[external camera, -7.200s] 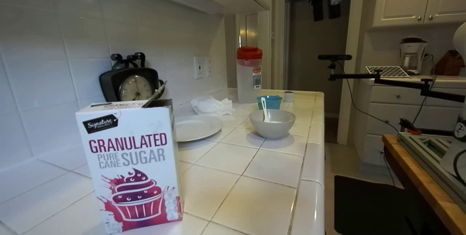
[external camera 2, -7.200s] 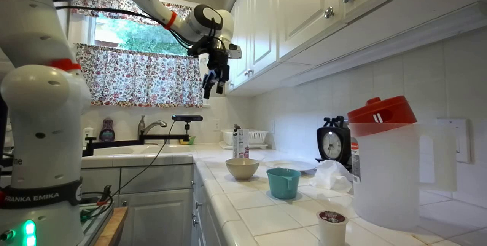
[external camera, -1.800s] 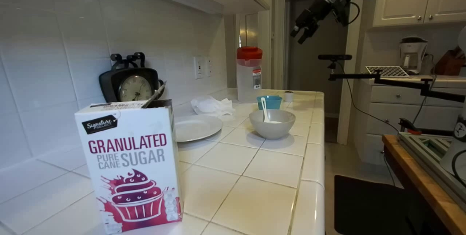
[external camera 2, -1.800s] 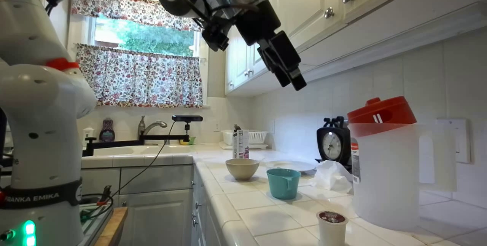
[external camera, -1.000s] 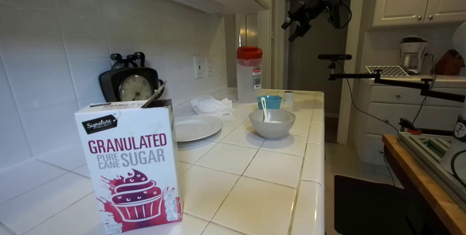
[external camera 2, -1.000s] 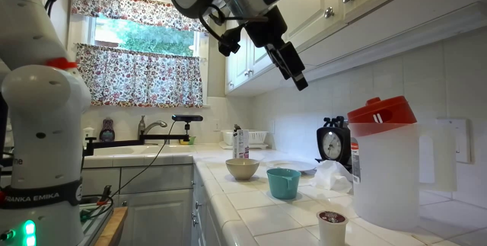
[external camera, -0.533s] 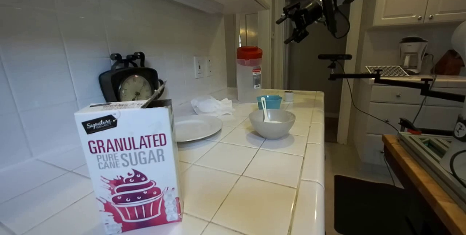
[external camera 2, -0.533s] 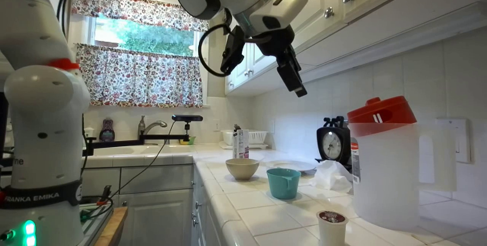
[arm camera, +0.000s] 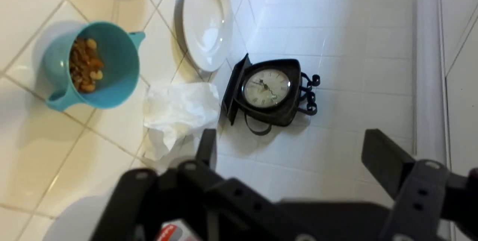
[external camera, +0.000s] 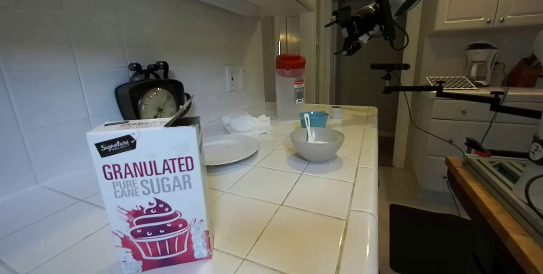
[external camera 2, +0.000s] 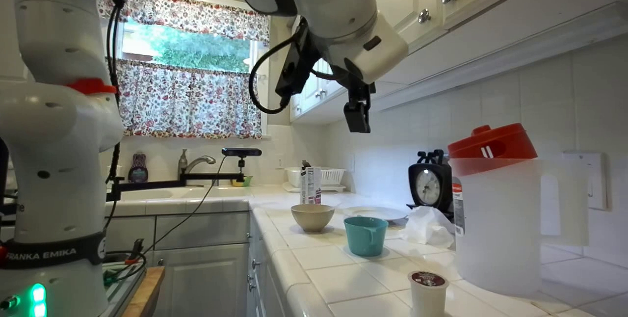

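My gripper (arm camera: 290, 140) stands open in the air above the counter, with nothing between its black fingers (arm camera: 386, 159). Through the gap the wrist view shows white wall tiles. Nearest ahead in that view is a black clock (arm camera: 267, 88), turned sideways in the picture and not touched. To its left lie a crumpled white paper (arm camera: 179, 110) and a teal cup (arm camera: 129, 62) with brown nut-like pieces inside. A white plate (arm camera: 192, 21) lies farther up. In both exterior views the gripper (external camera: 332, 39) hangs well above the cup and bowl.
A clear pitcher (external camera 2: 498, 228) with a tilted red lid (external camera 2: 493, 147) stands by the wall. A grey bowl (external camera: 317, 149) holds a white spoon (external camera: 308, 127). A sugar box (external camera: 152, 197), a coffee pod (external camera 2: 428, 292) and overhead cabinets (external camera 2: 402, 8) are also near.
My wrist has turned and tilted, so the fingers now point differently. In an exterior view the gripper has shifted left and slightly down. The jaws stayed open; the objects on the counter have not moved.
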Robot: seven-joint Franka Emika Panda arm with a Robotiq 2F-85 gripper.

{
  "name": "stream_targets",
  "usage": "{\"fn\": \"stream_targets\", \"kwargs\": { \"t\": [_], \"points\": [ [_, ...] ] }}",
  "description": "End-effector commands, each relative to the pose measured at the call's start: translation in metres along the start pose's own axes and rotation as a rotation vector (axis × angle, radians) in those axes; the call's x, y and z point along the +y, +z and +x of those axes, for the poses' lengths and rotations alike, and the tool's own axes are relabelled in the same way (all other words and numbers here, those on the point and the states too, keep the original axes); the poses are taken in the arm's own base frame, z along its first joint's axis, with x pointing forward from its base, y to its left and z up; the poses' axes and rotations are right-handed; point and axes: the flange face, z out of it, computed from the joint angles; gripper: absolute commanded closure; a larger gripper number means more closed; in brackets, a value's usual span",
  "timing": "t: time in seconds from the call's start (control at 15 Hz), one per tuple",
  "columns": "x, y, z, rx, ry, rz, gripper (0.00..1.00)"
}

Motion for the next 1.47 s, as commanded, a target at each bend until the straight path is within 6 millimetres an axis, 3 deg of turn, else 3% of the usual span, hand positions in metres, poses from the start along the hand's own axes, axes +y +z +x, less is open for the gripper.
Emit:
{"fn": "stream_targets", "kwargs": {
  "t": [0.0,0.2,0.27,0.4,1.4],
  "points": [
    [0.004,-0.008,0.012,-0.112,0.133,-0.003,0.00],
    [-0.004,-0.024,0.028,-0.047,0.091,-0.026,0.00],
    [0.005,-0.020,0.018,-0.047,0.096,-0.008,0.00],
    [-0.003,-0.025,0.024,-0.034,0.079,-0.015,0.00],
    [-0.001,-0.022,0.025,-0.039,0.082,-0.020,0.00]
  ]
}}
